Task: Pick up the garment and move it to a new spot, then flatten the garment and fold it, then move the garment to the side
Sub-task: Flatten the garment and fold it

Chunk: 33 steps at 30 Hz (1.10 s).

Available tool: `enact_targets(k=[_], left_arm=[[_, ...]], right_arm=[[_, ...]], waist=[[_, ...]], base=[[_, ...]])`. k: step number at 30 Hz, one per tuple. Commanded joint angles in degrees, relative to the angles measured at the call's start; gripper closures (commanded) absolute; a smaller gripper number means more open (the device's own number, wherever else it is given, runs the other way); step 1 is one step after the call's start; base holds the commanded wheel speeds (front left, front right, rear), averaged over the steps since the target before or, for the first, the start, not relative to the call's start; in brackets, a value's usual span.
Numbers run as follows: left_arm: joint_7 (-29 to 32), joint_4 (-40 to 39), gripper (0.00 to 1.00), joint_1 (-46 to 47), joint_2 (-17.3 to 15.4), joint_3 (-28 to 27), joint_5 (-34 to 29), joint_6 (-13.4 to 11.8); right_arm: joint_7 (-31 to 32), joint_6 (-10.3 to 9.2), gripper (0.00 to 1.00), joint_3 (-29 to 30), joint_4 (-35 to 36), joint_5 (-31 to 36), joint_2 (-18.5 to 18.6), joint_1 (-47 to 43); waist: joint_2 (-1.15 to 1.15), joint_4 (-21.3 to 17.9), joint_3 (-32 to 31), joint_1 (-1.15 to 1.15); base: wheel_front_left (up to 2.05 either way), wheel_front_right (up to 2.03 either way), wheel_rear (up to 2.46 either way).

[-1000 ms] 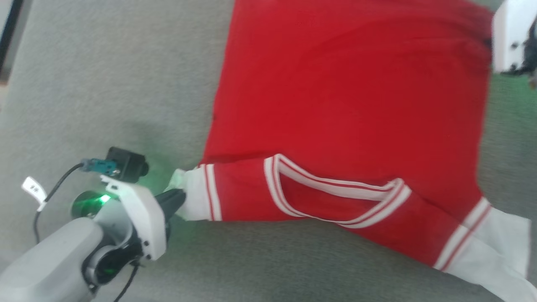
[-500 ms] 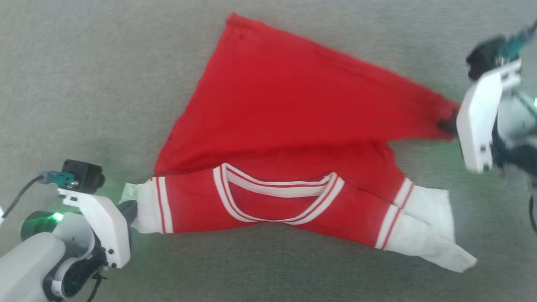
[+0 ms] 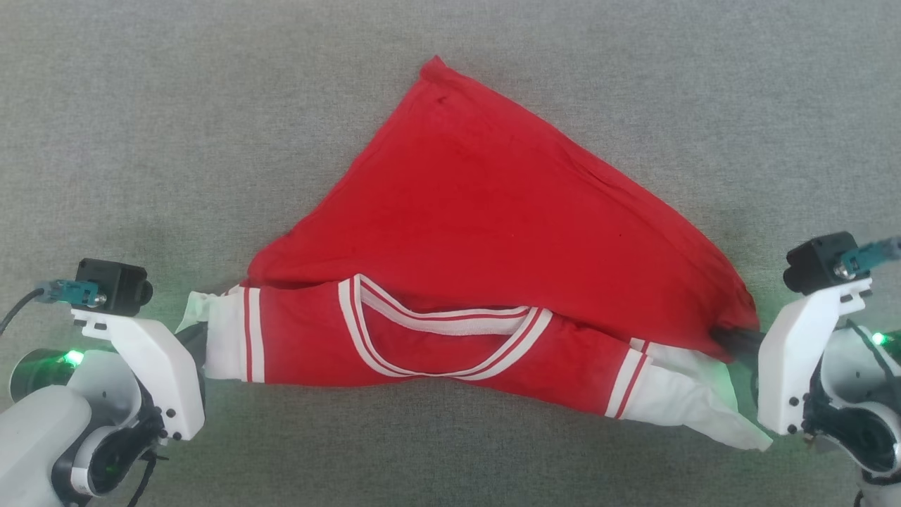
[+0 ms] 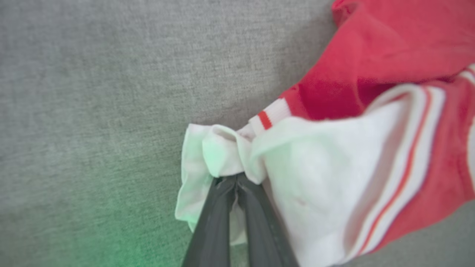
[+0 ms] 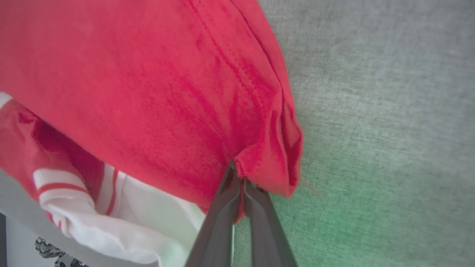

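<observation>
The right end effector (image 3: 735, 341) has come down from about 3 o'clock to 4 o'clock in the head view, carrying a red hem corner (image 5: 274, 163) with it. That corner now sits just above the right white sleeve (image 3: 693, 412) rather than well apart from it. The head camera has also shifted over the last second, so only this change relative to the cloth counts. The left end effector (image 3: 197, 341) is at 8 o'clock as before, its dark fingers pressed together on the bunched cuff of the left white sleeve (image 4: 326, 159). The right fingers are likewise pinched shut on the red corner. The red jersey-style garment (image 3: 479, 232) with white short sleeves lies at the centre of the grey felt-like desk (image 3: 141, 141), stretched between the two arms. I judge that the fold is under way but lopsided. One hem corner has reached the shoulder line while the other still peaks at 12 o'clock (image 3: 433, 67), leaving a triangular flap instead of a square one. The body is a soft, matte knit with a stitched seam running to the pinched corner, and it drapes in shallow ripples. The striped V-collar (image 3: 436, 331) is ribbed in red and white, as is the sleeve trim. The white sleeves crumple loosely, and the desk covering looks napped and likely to drag on the cloth.
</observation>
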<state>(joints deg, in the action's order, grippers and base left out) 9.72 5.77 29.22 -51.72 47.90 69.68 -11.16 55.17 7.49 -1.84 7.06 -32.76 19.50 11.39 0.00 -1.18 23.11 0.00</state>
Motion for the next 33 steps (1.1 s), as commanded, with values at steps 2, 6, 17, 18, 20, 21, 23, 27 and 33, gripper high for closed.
enact_targets(k=[2, 6, 17, 18, 20, 21, 23, 27, 33], left_arm=[[0.18, 0.62, 1.00, -0.95, 1.40, 0.63, 0.05, -0.12], [0.30, 0.91, 1.00, -0.65, 1.29, 0.57, 0.04, 0.10], [-0.09, 0.97, 1.00, -1.90, 1.32, 1.05, 0.15, -0.03], [-0.01, 0.86, 1.00, -2.02, 1.32, 1.20, 0.11, -0.04], [0.04, 0.73, 1.00, -2.25, 1.39, 1.36, 0.00, -0.14], [0.05, 0.61, 1.00, -2.27, 1.44, 1.44, -0.08, -0.21], [0.24, 0.44, 1.00, -2.11, 1.65, 1.68, -0.33, -0.29], [0.74, 0.28, 1.00, -1.13, 2.67, 2.27, -0.90, -0.19], [1.87, 1.20, 1.00, 1.07, 5.41, 3.54, -1.75, 0.68]], right_arm=[[-1.42, 0.01, 1.00, -0.43, -2.83, 0.84, -1.29, -1.73], [-4.91, -0.07, 1.00, -1.11, -8.44, 1.61, -2.41, -0.97], [-7.49, -0.08, 0.00, 0.26, -3.25, 1.23, 0.10, 1.04], [-7.38, -0.02, 0.00, 0.81, -1.42, 1.44, 0.09, 1.24], [-7.06, 0.02, 0.00, 1.78, 2.13, 1.68, -0.42, 1.64], [-6.66, 0.02, 0.00, 2.18, 3.81, 2.09, -0.47, 1.94], [-5.65, 0.01, 0.00, 2.58, 6.83, 2.55, -0.41, 3.04], [-3.34, 0.01, 0.00, 1.69, 9.93, 2.92, -0.26, 6.88], [-1.09, 0.01, 0.00, -1.43, 6.76, 3.57, 1.10, 16.52]], waist=[[0.00, -0.03, 0.25, 0.00], [0.00, 0.01, 0.46, 0.00], [0.00, 0.18, -0.77, 0.00], [0.00, 0.22, -0.91, 0.00], [0.00, 0.43, -1.18, 0.00], [0.00, 0.61, -1.26, 0.00], [0.00, 1.05, -1.36, 0.00], [0.00, 2.56, -1.30, 0.00], [0.00, 6.78, -0.59, 0.00]], base=[[0.00, 0.00, 0.00], [0.00, 0.00, 0.00], [0.00, 0.00, 0.00], [0.00, 0.00, 0.00], [0.00, 0.00, 0.00], [0.00, 0.00, 0.00], [0.00, 0.00, 0.00], [0.00, 0.00, 0.00], [0.00, 0.00, 0.00]])
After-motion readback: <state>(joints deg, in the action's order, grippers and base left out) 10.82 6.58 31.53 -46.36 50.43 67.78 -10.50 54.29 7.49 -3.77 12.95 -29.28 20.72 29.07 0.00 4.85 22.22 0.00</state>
